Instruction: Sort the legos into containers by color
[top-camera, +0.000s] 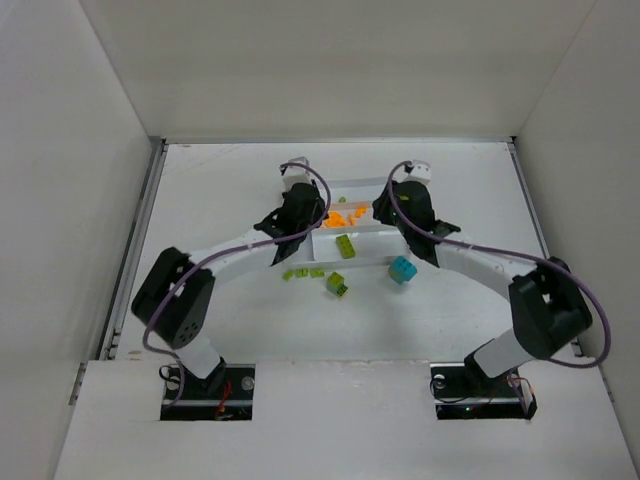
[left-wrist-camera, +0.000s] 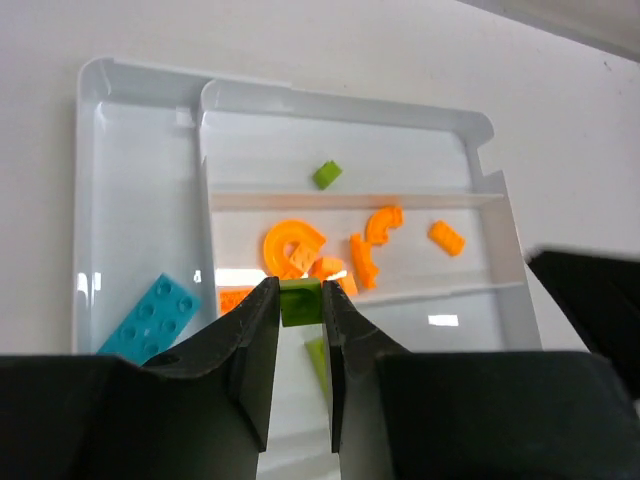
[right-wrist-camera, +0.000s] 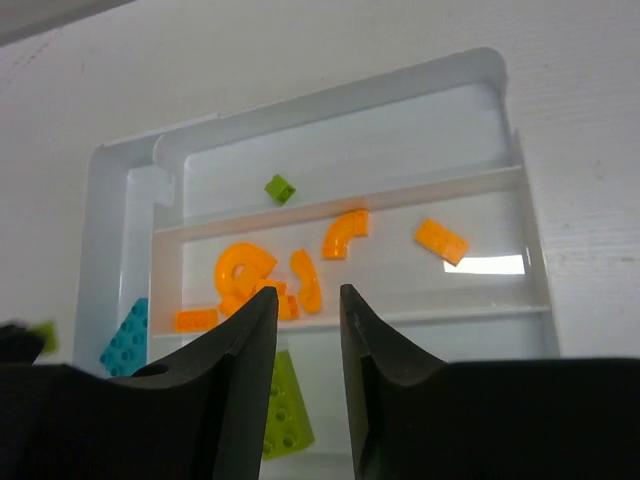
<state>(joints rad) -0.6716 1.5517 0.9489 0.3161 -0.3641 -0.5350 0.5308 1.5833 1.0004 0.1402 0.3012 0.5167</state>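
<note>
My left gripper (left-wrist-camera: 299, 312) pinches a green lego (left-wrist-camera: 298, 299), half hidden inside the pinch; the right gripper (right-wrist-camera: 308, 300) sits narrow, empty. Glossy white tray (left-wrist-camera: 140, 72): curved orange legos (left-wrist-camera: 292, 243) at 12 o'clock, studded teal plate (left-wrist-camera: 150, 316) at 9, partly covered.

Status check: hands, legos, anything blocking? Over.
Left hand shut on a green lego above the white tray. Right hand open, empty. Orange legos in middle compartment; nothing blocking.

Top view: my wrists cover both ends of the tray (top-camera: 365, 190). Left wrist view: my fingers (left-wrist-camera: 255, 340) hide the sides of the pinched green lego (left-wrist-camera: 298, 302). Right wrist view, 9 o'clock: blurred lime speck (right-wrist-camera: 42, 335), unidentifiable.
</note>
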